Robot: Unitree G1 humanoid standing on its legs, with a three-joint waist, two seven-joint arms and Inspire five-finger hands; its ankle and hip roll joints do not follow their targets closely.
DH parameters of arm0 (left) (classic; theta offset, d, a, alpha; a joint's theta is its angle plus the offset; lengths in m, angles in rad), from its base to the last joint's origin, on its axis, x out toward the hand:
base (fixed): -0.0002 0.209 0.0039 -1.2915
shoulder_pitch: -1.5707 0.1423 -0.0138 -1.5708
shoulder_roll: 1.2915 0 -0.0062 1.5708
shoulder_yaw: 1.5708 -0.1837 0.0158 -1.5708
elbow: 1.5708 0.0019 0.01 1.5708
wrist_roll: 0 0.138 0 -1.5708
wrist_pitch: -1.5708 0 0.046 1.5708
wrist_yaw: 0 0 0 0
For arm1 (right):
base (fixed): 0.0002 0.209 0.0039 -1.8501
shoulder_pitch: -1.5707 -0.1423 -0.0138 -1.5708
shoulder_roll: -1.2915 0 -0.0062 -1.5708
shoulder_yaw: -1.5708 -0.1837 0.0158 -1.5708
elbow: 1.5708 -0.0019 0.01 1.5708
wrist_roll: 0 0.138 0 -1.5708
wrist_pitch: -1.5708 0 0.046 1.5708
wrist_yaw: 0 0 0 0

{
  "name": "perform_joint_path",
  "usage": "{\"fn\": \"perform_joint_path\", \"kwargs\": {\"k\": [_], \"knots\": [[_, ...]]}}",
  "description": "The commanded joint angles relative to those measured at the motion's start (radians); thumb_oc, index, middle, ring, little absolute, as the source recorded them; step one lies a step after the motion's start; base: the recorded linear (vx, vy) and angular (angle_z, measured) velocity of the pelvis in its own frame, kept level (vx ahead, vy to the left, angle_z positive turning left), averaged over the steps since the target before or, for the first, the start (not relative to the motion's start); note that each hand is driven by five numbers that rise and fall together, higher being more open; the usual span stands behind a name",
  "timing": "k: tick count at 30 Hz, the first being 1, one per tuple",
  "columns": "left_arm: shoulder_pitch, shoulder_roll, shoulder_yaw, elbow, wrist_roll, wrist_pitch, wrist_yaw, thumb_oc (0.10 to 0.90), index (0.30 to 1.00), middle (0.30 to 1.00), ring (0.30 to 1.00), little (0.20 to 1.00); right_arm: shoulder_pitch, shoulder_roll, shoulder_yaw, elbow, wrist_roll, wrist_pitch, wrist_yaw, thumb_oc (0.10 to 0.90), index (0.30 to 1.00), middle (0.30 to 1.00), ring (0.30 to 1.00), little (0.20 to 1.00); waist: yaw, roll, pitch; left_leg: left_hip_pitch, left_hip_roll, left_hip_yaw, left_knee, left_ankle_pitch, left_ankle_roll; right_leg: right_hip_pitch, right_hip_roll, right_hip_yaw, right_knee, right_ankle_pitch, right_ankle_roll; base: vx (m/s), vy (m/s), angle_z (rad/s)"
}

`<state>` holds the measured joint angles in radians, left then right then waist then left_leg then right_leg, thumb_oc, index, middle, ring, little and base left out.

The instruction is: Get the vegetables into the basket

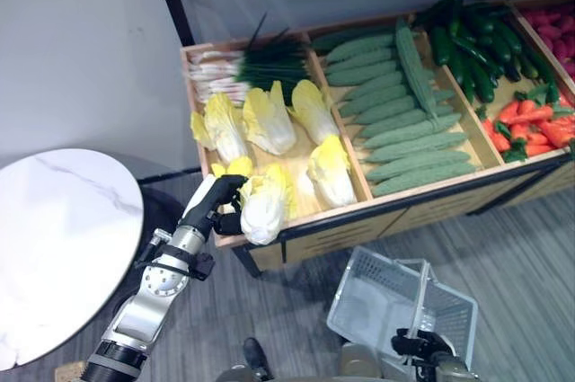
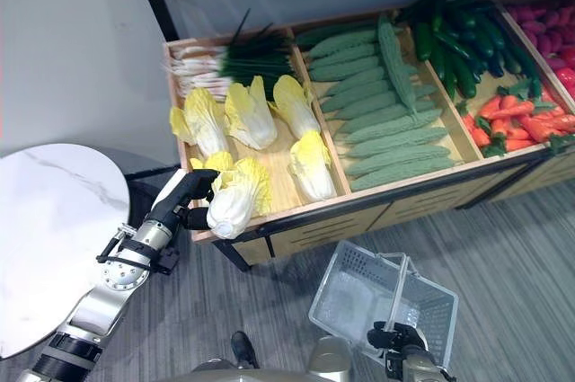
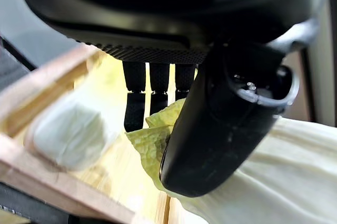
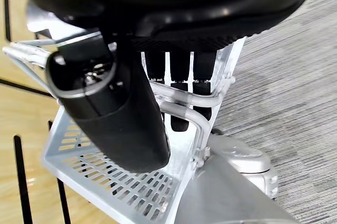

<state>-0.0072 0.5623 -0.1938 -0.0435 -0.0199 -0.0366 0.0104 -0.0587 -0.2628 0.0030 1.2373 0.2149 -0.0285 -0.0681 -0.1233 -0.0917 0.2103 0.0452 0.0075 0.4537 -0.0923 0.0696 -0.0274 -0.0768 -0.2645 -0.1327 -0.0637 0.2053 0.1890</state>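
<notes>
Left hand point(image 1: 218, 202) has its fingers point(image 3: 150, 97) and thumb curled round a napa cabbage point(image 1: 266, 204) at the front edge of the left compartment of the produce stand point(image 1: 332, 225); the cabbage overhangs the front rail. Right hand point(image 1: 420, 346) has its fingers point(image 4: 179, 103) wrapped round the handles of the plastic basket point(image 1: 377, 301), held low in front of the stand; the basket looks empty. My read on the cabbage: bulky, fairly light, leafy top soft and crushable, pale stem end firmer. Grip looks mid-body to leaf end; a hold nearer the stem would be more secure, since loose leaves can slip or tear. Stand contents: left compartment holds more cabbages point(image 1: 269, 119) plus scallions point(image 1: 243, 67) at the back; next compartment, bumpy pale-green gourds point(image 1: 400, 121); then dark cucumbers point(image 1: 472, 49) behind, carrots point(image 1: 530, 126) in front; something red at the far right point(image 1: 552, 27), can't tell what. White round tabletop point(image 1: 63, 247) sits on the robot's left, near the stand.
</notes>
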Motion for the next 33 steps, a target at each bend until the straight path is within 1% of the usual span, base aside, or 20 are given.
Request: {"fn": "perform_joint_path", "kwargs": {"k": [1,3,5,6,8,10,11,12,13,14,15,18,19,20,21,23,24,30,32,33], "knots": [[-0.106,0.005,0.054,-0.106,-0.018,-0.083,0.054,0.400,0.300,0.300,0.300,0.300,0.022,-0.024,0.051,0.029,0.005,-0.010,-0.020,0.400,0.300,0.300,0.300,0.300,0.032,0.037,-0.038,0.014,0.034,-0.037,0.031,-0.082,-0.009,-0.048,-0.040,-0.094,0.120,0.014,0.068,-0.12,0.028,-0.32],[-0.108,0.005,0.053,-0.106,-0.021,-0.082,0.056,0.400,0.300,0.300,0.300,0.300,0.021,-0.019,0.053,0.028,0.008,-0.012,-0.020,0.400,0.300,0.300,0.300,0.300,0.037,0.042,-0.037,0.011,0.039,-0.031,0.031,-0.077,-0.008,-0.035,-0.043,-0.097,0.146,-0.017,0.063,-0.11,0.018,-0.24],[-0.098,0.015,0.063,-0.116,-0.029,-0.080,0.063,0.400,0.300,0.300,0.300,0.300,0.015,-0.011,0.060,0.027,0.008,-0.015,-0.023,0.400,0.300,0.300,0.300,0.300,0.068,0.051,-0.050,-0.010,0.058,-0.005,0.043,-0.070,-0.003,0.025,-0.069,-0.124,0.196,-0.066,0.049,-0.13,-0.020,-0.18],[-0.098,0.015,0.063,-0.116,-0.029,-0.080,0.063,0.400,0.300,0.300,0.300,0.300,0.015,-0.011,0.060,0.027,0.008,-0.015,-0.023,0.400,0.300,0.300,0.300,0.300,0.068,0.051,-0.049,-0.010,0.058,-0.005,0.043,-0.070,-0.003,0.026,-0.069,-0.124,0.196,-0.066,0.049,-0.18,-0.053,-0.15],[-0.085,0.022,0.079,-0.123,-0.034,-0.076,0.070,0.400,0.300,0.300,0.300,0.300,0.001,-0.011,0.067,0.029,-0.005,-0.013,-0.025,0.400,0.300,0.300,0.300,0.300,0.102,0.051,-0.068,-0.037,0.075,0.028,0.051,-0.053,0.004,0.089,-0.089,-0.146,0.236,-0.079,0.049,-0.15,-0.072,-0.22],[-0.071,0.022,0.092,-0.126,-0.039,-0.075,0.073,0.400,0.300,0.300,0.300,0.300,-0.004,-0.009,0.072,0.025,-0.013,-0.012,-0.022,0.400,0.300,0.300,0.300,0.300,0.124,0.035,-0.088,-0.057,0.074,0.044,0.061,-0.046,0.001,0.140,-0.083,-0.142,0.214,-0.077,0.056,-0.07,-0.093,-0.24],[-0.062,0.022,0.101,-0.124,-0.038,-0.074,0.074,0.400,0.300,0.300,0.300,0.300,-0.008,-0.009,0.075,0.025,-0.017,-0.010,-0.020,0.400,0.300,0.300,0.300,0.300,0.139,0.027,-0.100,-0.063,0.071,0.035,0.061,-0.060,-0.009,0.176,-0.078,-0.145,0.190,-0.091,0.068,-0.07,-0.074,-0.32],[-0.060,0.022,0.102,-0.125,-0.038,-0.074,0.074,0.400,0.300,0.300,0.300,0.300,-0.007,-0.008,0.076,0.024,-0.018,-0.010,-0.020,0.400,0.300,0.300,0.300,0.300,0.138,0.025,-0.096,-0.072,0.075,0.059,0.071,-0.042,-0.002,0.175,-0.079,-0.158,0.182,-0.076,0.061,-0.01,-0.065,-0.48],[-0.056,0.023,0.110,-0.121,-0.038,-0.075,0.075,0.400,0.300,0.300,0.300,0.300,-0.010,-0.010,0.079,0.021,-0.023,-0.008,-0.019,0.400,0.300,0.300,0.300,0.300,0.148,0.019,-0.101,-0.070,0.073,0.041,0.069,-0.053,-0.014,0.184,-0.074,-0.161,0.157,-0.091,0.070,-0.07,-0.184,-0.43],[-0.044,0.019,0.120,-0.113,-0.030,-0.071,0.077,0.400,0.300,0.300,0.300,0.300,-0.012,-0.012,0.081,0.018,-0.031,-0.005,-0.018,0.400,0.300,0.300,0.300,0.300,0.156,0.012,-0.108,-0.080,0.090,0.047,0.086,-0.044,-0.025,0.195,-0.055,-0.181,0.120,-0.123,0.071,-0.10,-0.280,-0.52],[-0.030,0.011,0.125,-0.112,-0.035,-0.071,0.076,0.400,0.300,0.300,0.300,0.300,-0.014,-0.013,0.087,0.017,-0.041,-0.003,-0.017,0.400,0.300,0.300,0.300,0.300,0.158,0.016,-0.104,-0.100,0.109,0.066,0.103,-0.009,-0.024,0.195,-0.032,-0.199,0.098,-0.157,0.055,-0.15,-0.307,-0.42],[-0.019,0.003,0.129,-0.114,-0.035,-0.069,0.074,0.400,0.300,0.300,0.300,0.300,-0.010,-0.019,0.092,0.009,-0.043,-0.004,-0.016,0.400,0.300,0.300,0.300,0.300,0.153,0.030,-0.098,-0.115,0.135,0.040,0.102,0.027,-0.045,0.208,0.009,-0.206,0.074,-0.219,0.026,-0.11,-0.227,-0.27],[-0.021,0.000,0.128,-0.109,-0.036,-0.067,0.076,0.400,0.300,0.300,0.300,0.300,-0.008,-0.023,0.095,0.003,-0.040,-0.007,-0.017,0.400,0.300,0.300,0.300,0.300,0.152,0.037,-0.089,-0.127,0.155,0.019,0.098,0.060,-0.063,0.208,0.039,-0.206,0.071,-0.245,0.006,-0.09,-0.215,-0.01],[-0.022,0.000,0.128,-0.109,-0.036,-0.067,0.076,0.400,0.300,0.300,0.300,0.300,-0.009,-0.024,0.095,0.002,-0.039,-0.007,-0.017,0.400,0.300,0.300,0.300,0.300,0.150,0.038,-0.089,-0.128,0.156,0.017,0.098,0.061,-0.065,0.208,0.041,-0.207,0.072,-0.246,0.005,-0.16,-0.338,0.09],[-0.022,-0.006,0.126,-0.107,-0.035,-0.062,0.074,0.400,0.300,0.300,0.300,0.300,-0.005,-0.033,0.101,0.004,-0.035,-0.009,-0.017,0.400,0.300,0.300,0.300,0.300,0.151,0.047,-0.074,-0.137,0.183,-0.010,0.101,0.089,-0.080,0.212,0.077,-0.208,0.083,-0.278,-0.022,-0.13,-0.265,0.18],[-0.025,-0.008,0.124,-0.103,-0.032,-0.060,0.077,0.400,0.300,0.300,0.300,0.300,-0.002,-0.039,0.107,-0.002,-0.034,-0.011,-0.018,0.400,0.300,0.300,0.300,0.300,0.148,0.056,-0.059,-0.142,0.206,-0.034,0.106,0.115,-0.093,0.215,0.106,-0.215,0.100,-0.300,-0.044,-0.17,-0.313,0.38],[-0.026,-0.013,0.122,-0.100,-0.028,-0.055,0.080,0.400,0.300,0.300,0.300,0.300,0.002,-0.044,0.114,-0.009,-0.030,-0.014,-0.022,0.400,0.300,0.300,0.300,0.300,0.148,0.063,-0.046,-0.147,0.235,-0.053,0.105,0.148,-0.109,0.221,0.138,-0.217,0.108,-0.318,-0.065,-0.18,-0.279,0.23],[-0.029,-0.037,0.113,-0.089,-0.043,-0.049,0.079,0.400,0.300,0.300,0.300,0.300,0.001,-0.056,0.118,-0.006,-0.021,-0.018,-0.029,0.400,0.300,0.300,0.300,0.300,0.147,0.076,-0.031,-0.155,0.283,-0.077,0.116,0.193,-0.137,0.242,0.189,-0.231,0.092,-0.325,-0.095,-0.13,-0.154,0.12],[-0.027,-0.040,0.113,-0.086,-0.042,-0.051,0.083,0.400,0.300,0.300,0.300,0.300,-0.010,-0.059,0.124,-0.002,-0.019,-0.021,-0.032,0.400,0.300,0.300,0.300,0.300,0.156,0.074,-0.025,-0.161,0.270,-0.140,0.134,0.184,-0.141,0.239,0.190,-0.217,0.073,-0.310,-0.100,-0.12,-0.038,-0.03],[-0.025,-0.042,0.116,-0.089,-0.040,-0.052,0.085,0.400,0.300,0.300,0.300,0.300,-0.019,-0.060,0.128,0.000,-0.023,-0.021,-0.031,0.400,0.300,0.300,0.300,0.300,0.164,0.069,-0.019,-0.164,0.254,-0.193,0.152,0.171,-0.141,0.230,0.183,-0.206,0.071,-0.300,-0.099,-0.14,0.010,-0.15]]}}
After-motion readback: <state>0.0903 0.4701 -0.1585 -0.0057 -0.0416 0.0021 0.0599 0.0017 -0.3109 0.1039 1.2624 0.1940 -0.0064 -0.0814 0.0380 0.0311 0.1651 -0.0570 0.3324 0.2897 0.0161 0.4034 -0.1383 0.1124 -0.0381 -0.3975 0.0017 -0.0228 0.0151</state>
